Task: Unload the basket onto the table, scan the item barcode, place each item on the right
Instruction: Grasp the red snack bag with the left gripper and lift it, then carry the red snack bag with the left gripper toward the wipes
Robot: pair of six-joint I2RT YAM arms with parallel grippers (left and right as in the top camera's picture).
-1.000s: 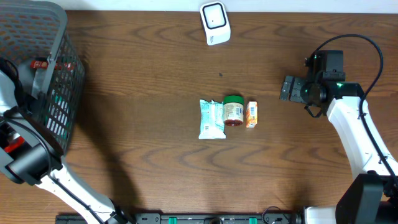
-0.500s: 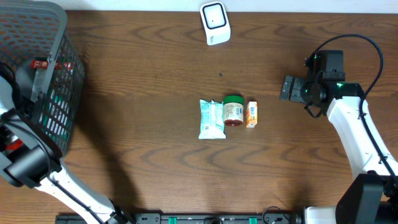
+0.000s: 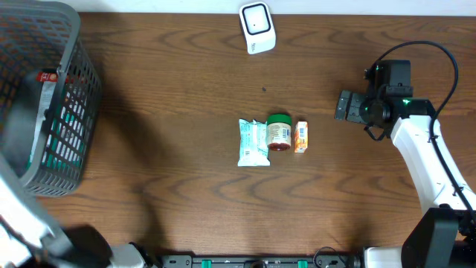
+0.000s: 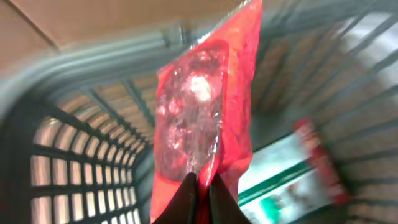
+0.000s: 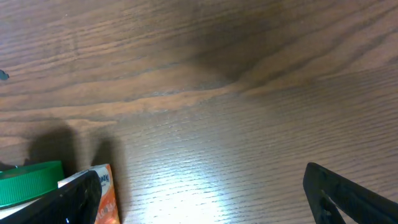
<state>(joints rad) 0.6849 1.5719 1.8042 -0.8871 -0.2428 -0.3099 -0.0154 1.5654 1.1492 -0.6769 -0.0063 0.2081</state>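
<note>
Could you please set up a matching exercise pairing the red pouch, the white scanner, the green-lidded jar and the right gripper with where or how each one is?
Things:
1. red pouch
2. white scanner
3. green-lidded jar
4. right gripper

Places or states:
A. between the pale packet and the orange carton
B. jaws wide open above the wooden table
C. near the table's far edge
D. pinched in the left gripper

Pairs: 1-D, 2-C, 3-A, 4-B.

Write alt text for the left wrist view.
The left gripper pinches the lower edge of a red packet with a clear window, above a grey slatted basket. A green and white package lies blurred behind it.
</note>
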